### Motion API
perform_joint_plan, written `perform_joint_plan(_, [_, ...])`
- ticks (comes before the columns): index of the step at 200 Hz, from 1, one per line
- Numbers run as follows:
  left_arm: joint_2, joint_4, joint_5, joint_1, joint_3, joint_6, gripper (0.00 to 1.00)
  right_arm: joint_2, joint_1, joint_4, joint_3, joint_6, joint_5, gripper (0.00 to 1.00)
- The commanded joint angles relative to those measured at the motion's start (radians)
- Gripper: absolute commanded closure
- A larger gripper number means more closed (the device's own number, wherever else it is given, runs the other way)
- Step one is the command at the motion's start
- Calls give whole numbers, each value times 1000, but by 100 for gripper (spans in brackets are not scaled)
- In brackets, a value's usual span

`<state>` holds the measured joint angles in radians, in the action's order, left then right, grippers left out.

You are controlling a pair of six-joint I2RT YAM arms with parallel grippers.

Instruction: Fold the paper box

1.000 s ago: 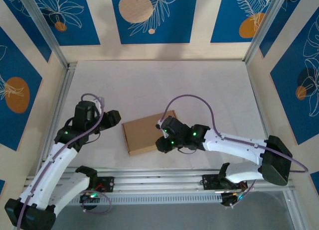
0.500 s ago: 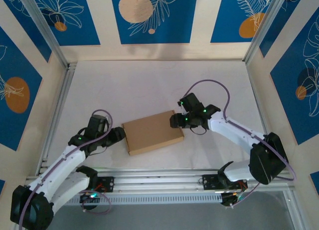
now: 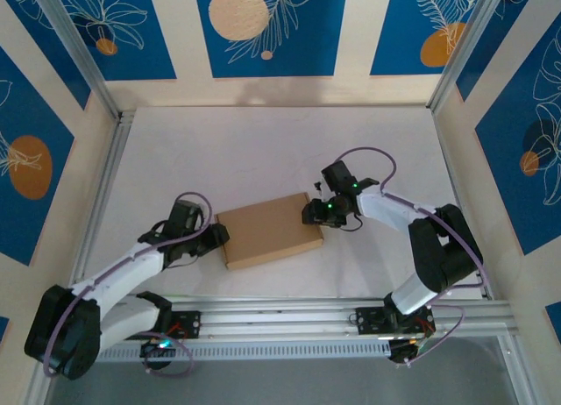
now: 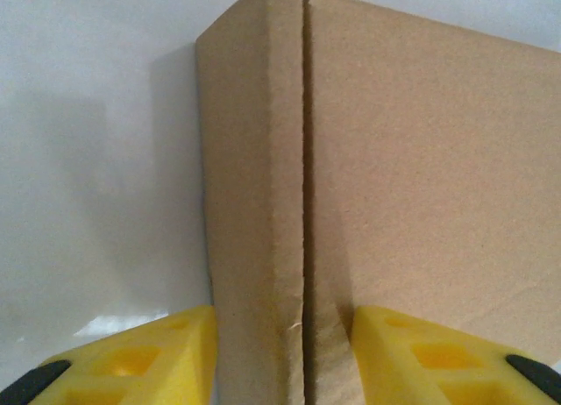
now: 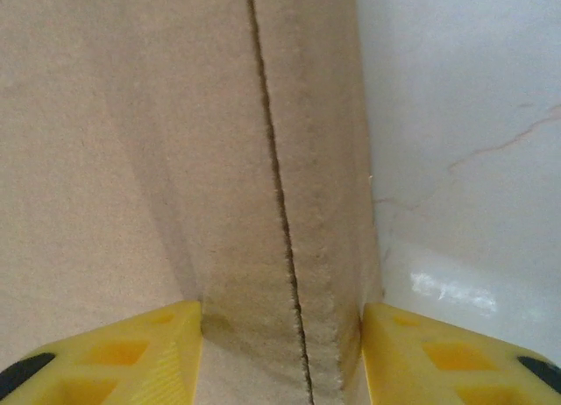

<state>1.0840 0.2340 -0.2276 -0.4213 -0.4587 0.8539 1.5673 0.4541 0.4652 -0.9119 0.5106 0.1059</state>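
Well, starting at the left of the top view, my left pincer [image 3: 219, 237] is half-closed over the left edge of the paper box [image 3: 267, 231], which lies flat and closed at the middle of the surface [image 3: 263, 142]. In its wrist view both yellow pads [image 4: 131, 361] press cardboard, with the side wall and lid between them. At the box's right edge my right pincer [image 3: 313, 214] does the same, pads touching either side of the seam. I judge the box light, stiff across its panels, weak along the scored folds, and fairly grippy. It is best held at edges near corners, gently, since hard squeezing would dent the corrugation.
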Motion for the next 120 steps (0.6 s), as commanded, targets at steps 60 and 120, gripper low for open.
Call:
perform_joint_plan(60, [417,-121,24,-11,-315,-112,61,50,-103,-83,-29,72,74,53])
perform_joint_plan(120, [625,-103,53,9,-504,-143,55,95,-173,-63,-102,48,53,49])
